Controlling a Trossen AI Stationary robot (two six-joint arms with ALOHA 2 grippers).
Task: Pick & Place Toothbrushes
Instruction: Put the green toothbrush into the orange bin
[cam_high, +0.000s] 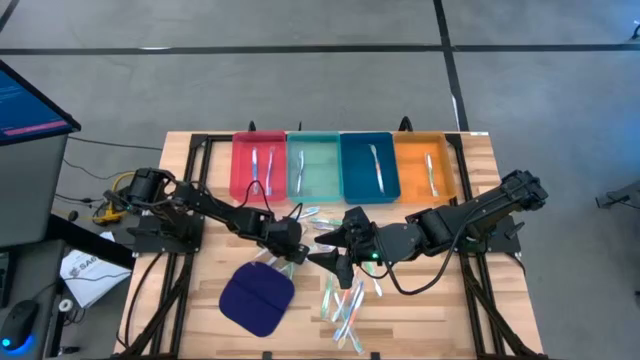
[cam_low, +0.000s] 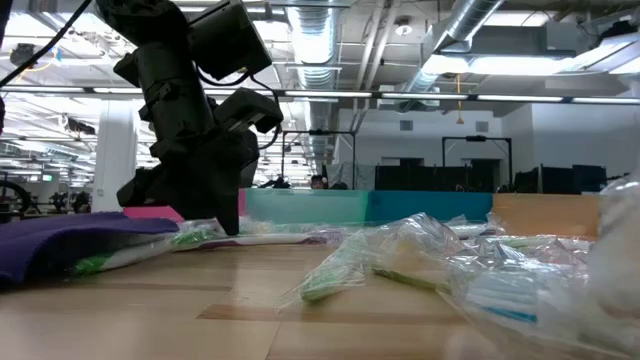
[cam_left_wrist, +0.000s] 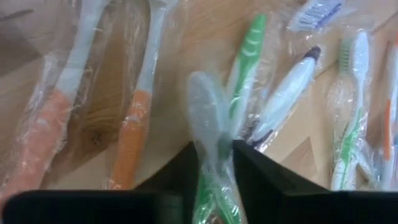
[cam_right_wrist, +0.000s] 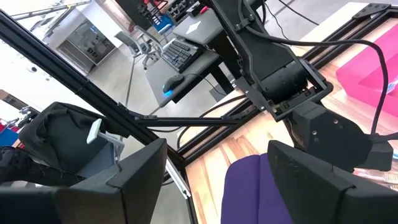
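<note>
Wrapped toothbrushes (cam_high: 343, 300) lie scattered on the wooden table between the arms and toward the near edge; the low view shows them as a crinkled heap (cam_low: 430, 255). My left gripper (cam_high: 287, 247) sits low beside the dark blue pad (cam_high: 257, 298), closing on a green-and-white wrapped toothbrush (cam_left_wrist: 208, 118). My right gripper (cam_high: 331, 244) hangs open just to its right, fingers spread wide (cam_right_wrist: 217, 180), touching nothing. A few toothbrushes lie in the trays. My left gripper is about to pinch the green-and-white toothbrush in its clear wrapper (cam_left_wrist: 214, 163) between its two fingers (cam_left_wrist: 186, 171). The wrapped end (cam_left_wrist: 202, 96) sticks out past the fingertips. Whether the toothbrush is off the table, I cannot tell.
Four trays stand in a row at the far edge: red (cam_high: 240, 165), teal (cam_high: 325, 170), blue (cam_high: 355, 170), orange (cam_high: 412, 170). Orange-handled toothbrushes (cam_left_wrist: 134, 134) lie close to my left gripper. The dark blue pad (cam_low: 70, 240) lies near the table's near-left part.
</note>
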